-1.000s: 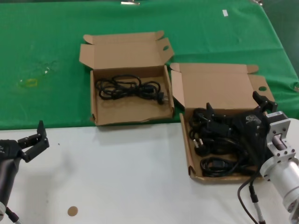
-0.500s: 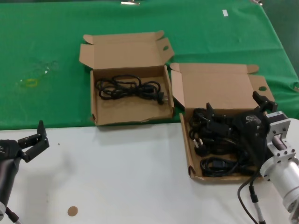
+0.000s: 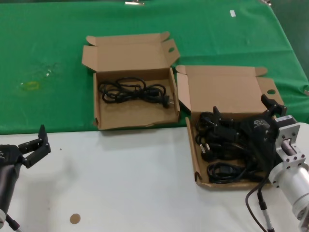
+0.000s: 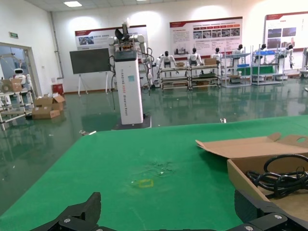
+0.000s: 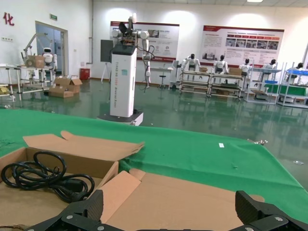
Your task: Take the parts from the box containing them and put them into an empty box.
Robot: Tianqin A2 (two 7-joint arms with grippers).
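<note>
The two boxes are brown cardboard: the box with the oval hole (image 3: 133, 79) and the box with the small round hole (image 3: 227, 92). The cords (image 3: 222, 145) piled in the round-hole box are black, and so is the one cord (image 3: 134, 91) in the oval-hole box. The cloth (image 3: 48, 63) under the boxes is bright green with a small yellow mark (image 3: 29, 86), the table (image 3: 130, 183) near the robot is white with a little brown dot (image 3: 74, 219), the left gripper (image 3: 35, 146) and right gripper (image 3: 246, 126) are black, and the right arm (image 3: 292, 174) is shiny silver.
</note>
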